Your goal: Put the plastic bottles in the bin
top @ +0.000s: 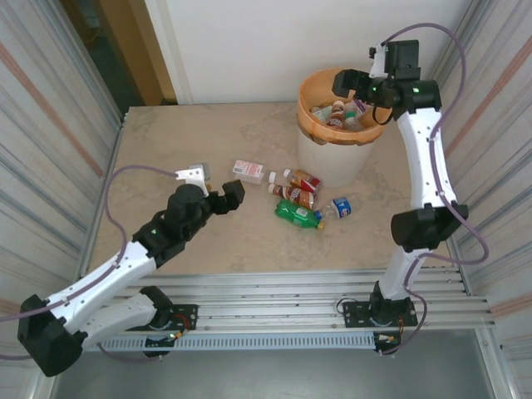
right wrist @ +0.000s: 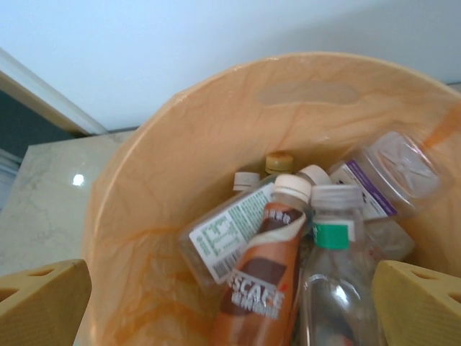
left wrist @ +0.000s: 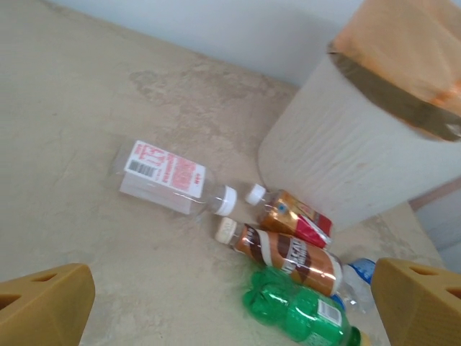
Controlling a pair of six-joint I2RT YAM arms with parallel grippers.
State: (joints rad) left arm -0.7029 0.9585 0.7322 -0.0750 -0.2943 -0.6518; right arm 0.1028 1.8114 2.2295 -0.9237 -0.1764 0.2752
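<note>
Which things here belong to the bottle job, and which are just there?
Job: bin; bottles inside it; on the table a clear bottle, two brown-labelled bottles, green bottle, blue-marked bottle.
Just there: purple cables, metal rails.

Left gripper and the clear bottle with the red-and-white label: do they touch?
Apart. The left wrist view shows bare table between the left gripper, its fingers open, and the clear bottle.
</note>
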